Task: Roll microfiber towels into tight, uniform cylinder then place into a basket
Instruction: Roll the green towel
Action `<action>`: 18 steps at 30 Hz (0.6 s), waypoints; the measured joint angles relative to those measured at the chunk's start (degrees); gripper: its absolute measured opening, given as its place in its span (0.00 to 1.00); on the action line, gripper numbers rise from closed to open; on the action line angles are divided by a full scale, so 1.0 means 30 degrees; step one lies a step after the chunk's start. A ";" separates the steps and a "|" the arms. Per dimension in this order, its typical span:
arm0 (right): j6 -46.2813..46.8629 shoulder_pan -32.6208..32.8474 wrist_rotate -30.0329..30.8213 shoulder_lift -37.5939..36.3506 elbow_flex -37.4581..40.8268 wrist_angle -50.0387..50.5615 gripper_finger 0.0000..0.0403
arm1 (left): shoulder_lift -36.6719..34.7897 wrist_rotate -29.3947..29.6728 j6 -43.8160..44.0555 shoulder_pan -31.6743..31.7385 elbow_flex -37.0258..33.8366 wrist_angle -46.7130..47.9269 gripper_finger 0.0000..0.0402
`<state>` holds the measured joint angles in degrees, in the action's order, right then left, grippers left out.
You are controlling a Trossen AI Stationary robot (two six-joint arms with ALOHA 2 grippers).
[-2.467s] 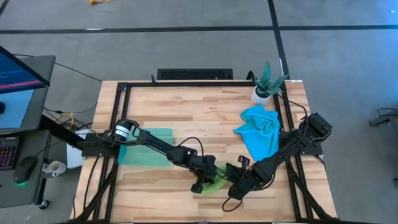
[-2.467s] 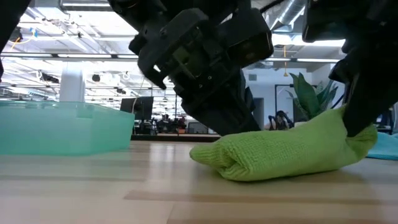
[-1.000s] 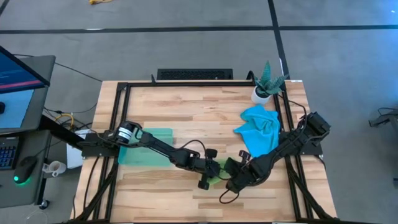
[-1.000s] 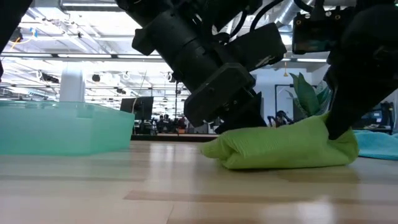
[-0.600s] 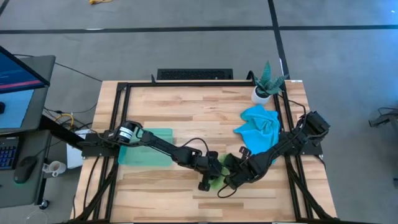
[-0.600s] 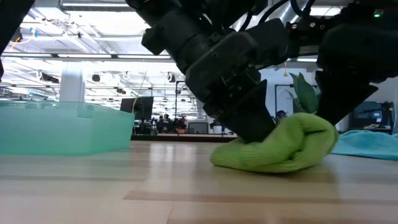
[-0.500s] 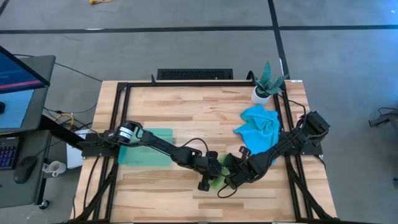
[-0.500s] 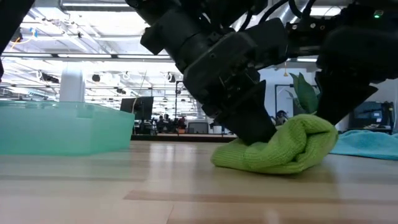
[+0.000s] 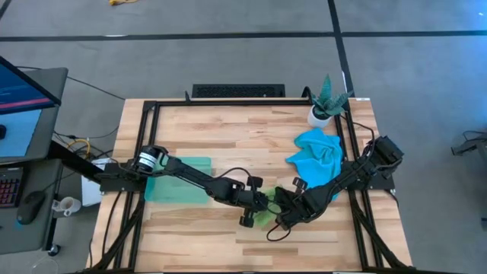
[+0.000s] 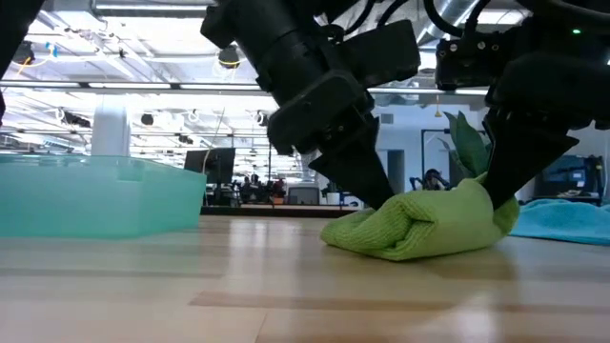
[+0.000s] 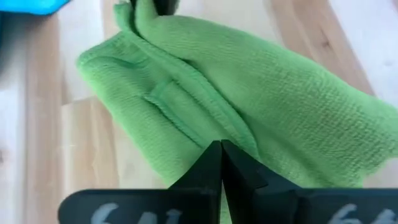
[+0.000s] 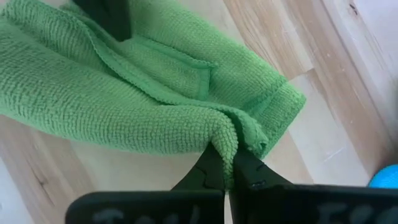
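Observation:
The lime green microfiber towel (image 9: 265, 218) lies as a short, loosely rolled lump (image 10: 419, 227) on the wooden table, near its front edge. My left gripper (image 10: 386, 200) is shut, and its tips are on the lump's left part. My right gripper (image 10: 498, 195) is shut on the lump's right end. The blue towel (image 9: 319, 160) lies crumpled at the right. The teal basket (image 9: 163, 190) stands at the left, partly under my left arm. My left gripper has its shut fingertips (image 11: 221, 152) against the towel's upper surface beside a hemmed fold (image 11: 205, 109), slanting down from the table's left. I cannot tell whether cloth is caught between them. My right gripper pinches a bulging fold of several layers (image 12: 225, 134) at the towel's right end between its two fingers, slanting down from the right. That end stands up in a small peak (image 10: 484, 189); everything else lies on the table.
A potted plant (image 9: 327, 103) stands at the far right corner, behind the blue towel (image 10: 572, 217). The basket (image 10: 95, 195) stands well left of the lump. Black frame rails run along the table's edges. Bare wood lies between the basket and the lump.
My right gripper has moved the towel's right end toward the table's back, so the long, low roll has bunched into a shorter lump. My left gripper has risen a little and tipped, its shut tips staying on the towel's left part.

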<state>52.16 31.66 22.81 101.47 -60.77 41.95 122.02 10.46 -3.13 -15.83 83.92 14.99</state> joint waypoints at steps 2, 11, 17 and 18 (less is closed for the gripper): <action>-0.0052 0.0007 -0.0004 0.0000 0.0000 0.0000 0.03 | 0.0000 0.0049 -0.0122 0.0152 0.0000 -0.0030 0.00; -0.0066 0.0010 -0.0007 0.0000 0.0000 0.0016 0.03 | -0.0007 -0.1391 0.0122 0.0776 -0.0592 -0.0886 0.00; -0.0095 0.0015 0.0169 0.0000 0.0000 0.0173 0.03 | -0.0007 -0.1444 0.0799 0.0815 -0.1818 -0.2154 0.00; -0.0091 0.0015 0.0240 0.0000 0.0000 0.0175 0.03 | -0.0007 -0.1574 0.0915 0.0815 -0.1945 -0.2270 0.00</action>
<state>51.89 31.70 23.53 101.47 -60.77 42.48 121.99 5.74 -0.39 -13.39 78.09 8.18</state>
